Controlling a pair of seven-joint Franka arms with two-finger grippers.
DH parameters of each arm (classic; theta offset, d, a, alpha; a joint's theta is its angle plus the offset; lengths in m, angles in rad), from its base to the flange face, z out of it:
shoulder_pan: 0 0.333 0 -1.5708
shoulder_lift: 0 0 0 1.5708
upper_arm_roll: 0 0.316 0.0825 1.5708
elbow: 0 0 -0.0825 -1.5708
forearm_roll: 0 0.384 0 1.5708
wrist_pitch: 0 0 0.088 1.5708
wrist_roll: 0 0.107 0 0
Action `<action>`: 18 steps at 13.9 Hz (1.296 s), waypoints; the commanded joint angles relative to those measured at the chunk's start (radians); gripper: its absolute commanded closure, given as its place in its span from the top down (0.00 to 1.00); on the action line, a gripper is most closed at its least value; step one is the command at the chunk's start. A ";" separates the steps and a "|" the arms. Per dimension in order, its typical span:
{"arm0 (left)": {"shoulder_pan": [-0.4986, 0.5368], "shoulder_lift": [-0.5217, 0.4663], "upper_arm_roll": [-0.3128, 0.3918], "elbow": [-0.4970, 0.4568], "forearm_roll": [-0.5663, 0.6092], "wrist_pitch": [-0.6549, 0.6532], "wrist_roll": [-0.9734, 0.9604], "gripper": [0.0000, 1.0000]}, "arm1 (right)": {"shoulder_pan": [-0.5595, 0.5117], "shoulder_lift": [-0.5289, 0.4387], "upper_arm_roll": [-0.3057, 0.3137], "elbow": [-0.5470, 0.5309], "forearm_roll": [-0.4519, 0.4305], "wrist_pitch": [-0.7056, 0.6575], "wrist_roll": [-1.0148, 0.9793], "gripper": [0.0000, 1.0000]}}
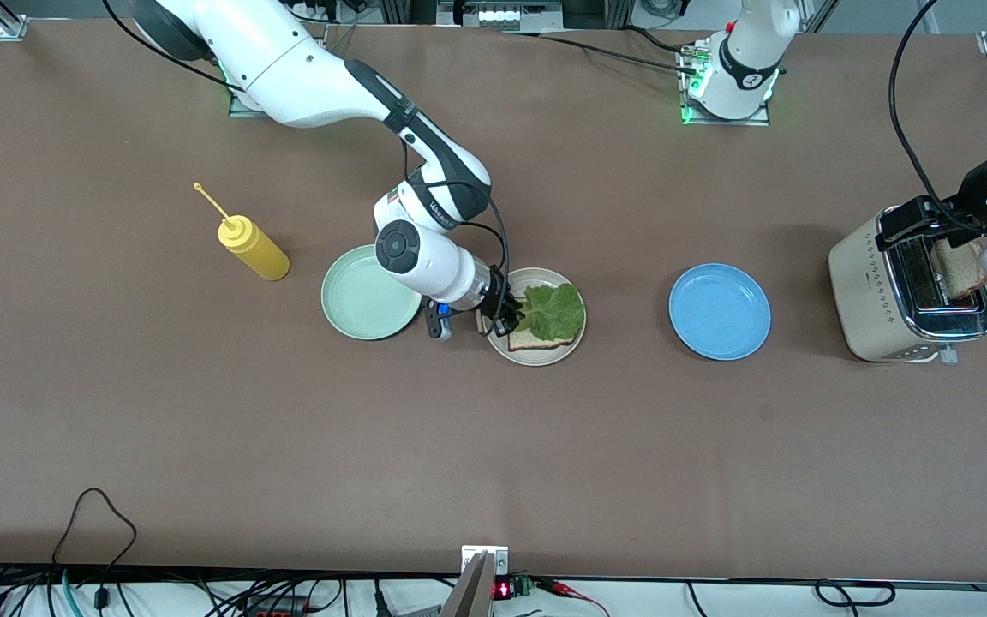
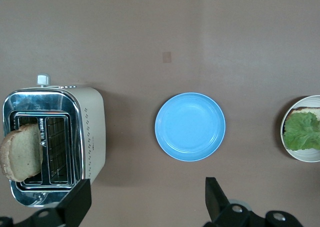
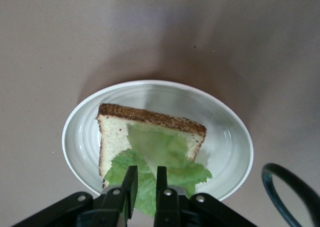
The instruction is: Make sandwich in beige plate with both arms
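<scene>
Beige plate [image 1: 568, 348]: one bread slice [image 1: 536, 341] with one lettuce leaf [image 1: 555, 312] on it, mid-table.
Toaster [image 1: 866, 296], at the left arm's end: second slice [image 1: 956, 267] standing in a slot.
Green plate [image 1: 361, 300] and blue plate [image 1: 719, 311] flank the beige one; bottle [image 1: 252, 247] beside the green plate.
Right gripper [image 1: 509, 322]: fingers nearly closed, opening to let go of the leaf.
Left gripper [image 2: 145, 199]: over the toaster, jaws wide, holding nothing.
</scene>
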 commanded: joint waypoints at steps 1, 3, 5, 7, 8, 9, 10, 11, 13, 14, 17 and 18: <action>-0.001 -0.002 0.003 0.005 0.004 0.008 0.008 1.00 | 0.014 0.014 -0.007 0.027 0.008 0.007 -0.010 0.44; -0.001 -0.002 0.002 0.005 0.002 0.008 0.008 1.00 | 0.014 0.015 -0.007 0.027 0.008 0.007 -0.027 0.72; -0.004 -0.001 0.000 0.005 0.004 0.002 -0.004 1.00 | 0.017 0.005 -0.007 0.025 0.005 0.004 -0.033 1.00; -0.004 -0.001 -0.007 0.006 0.004 0.004 -0.004 1.00 | -0.009 -0.037 -0.009 0.022 0.004 -0.028 -0.058 1.00; -0.006 0.001 -0.009 0.008 0.004 0.008 -0.001 1.00 | -0.028 -0.071 -0.009 0.022 0.004 -0.092 -0.071 1.00; -0.004 0.018 -0.009 0.009 0.002 0.007 0.005 1.00 | -0.049 -0.114 -0.010 0.022 0.008 -0.167 -0.106 1.00; -0.001 0.024 -0.006 0.014 -0.001 0.005 0.008 1.00 | -0.074 -0.163 -0.010 0.016 0.013 -0.241 -0.160 1.00; -0.001 0.026 0.000 0.016 -0.001 0.004 0.008 1.00 | -0.101 -0.214 -0.010 0.010 0.014 -0.322 -0.217 1.00; -0.001 0.044 0.002 0.016 0.000 0.004 0.006 1.00 | -0.176 -0.300 -0.012 0.009 0.014 -0.488 -0.347 1.00; -0.001 0.053 0.003 0.016 0.002 0.004 0.006 1.00 | -0.218 -0.341 -0.010 -0.002 0.014 -0.557 -0.451 1.00; -0.001 0.065 0.003 0.014 0.002 -0.006 0.000 1.00 | -0.348 -0.441 -0.015 -0.027 0.013 -0.741 -0.787 1.00; -0.001 0.068 0.003 0.014 0.002 -0.010 0.003 1.00 | -0.379 -0.464 -0.029 -0.027 0.001 -0.795 -0.882 1.00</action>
